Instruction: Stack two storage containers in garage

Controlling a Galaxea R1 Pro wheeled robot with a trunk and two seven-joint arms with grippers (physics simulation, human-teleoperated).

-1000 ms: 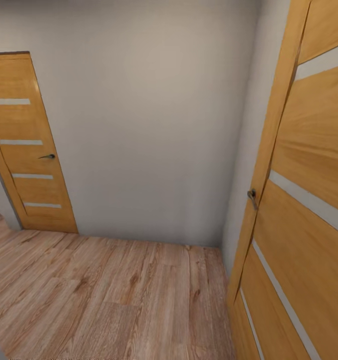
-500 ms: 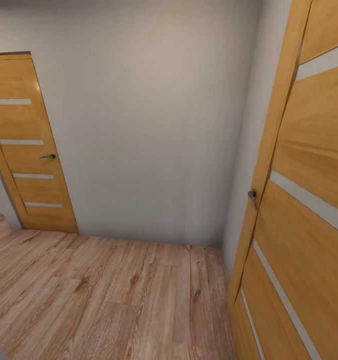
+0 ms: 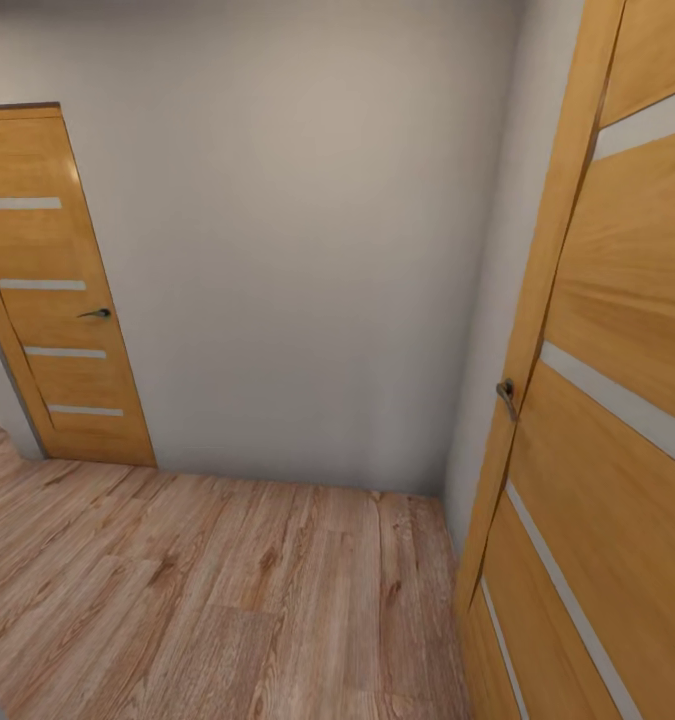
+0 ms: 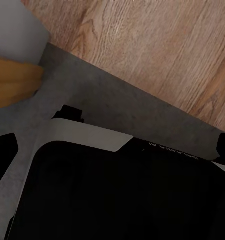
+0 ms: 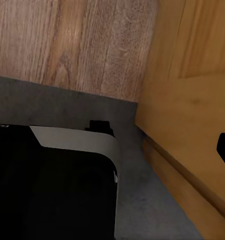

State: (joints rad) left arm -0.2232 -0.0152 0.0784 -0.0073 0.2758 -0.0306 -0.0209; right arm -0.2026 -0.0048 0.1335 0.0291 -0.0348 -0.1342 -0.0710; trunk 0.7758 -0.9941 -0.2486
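From my seat both wrist cams looked down on the robot's own black base (image 4: pixel 117 195), with its pale trim band (image 5: pixel 77 140). I couldn't read either gripper's state.

- Faint pale lettering on the black robot base (image 4: pixel 172 150) in the left wrist view, too small and blurred to read.
- A scrap of pale lettering at the edge of the same black base (image 5: pixel 0 126) in the right wrist view, cut off and unreadable.
- No readable text, number or sign anywhere else.
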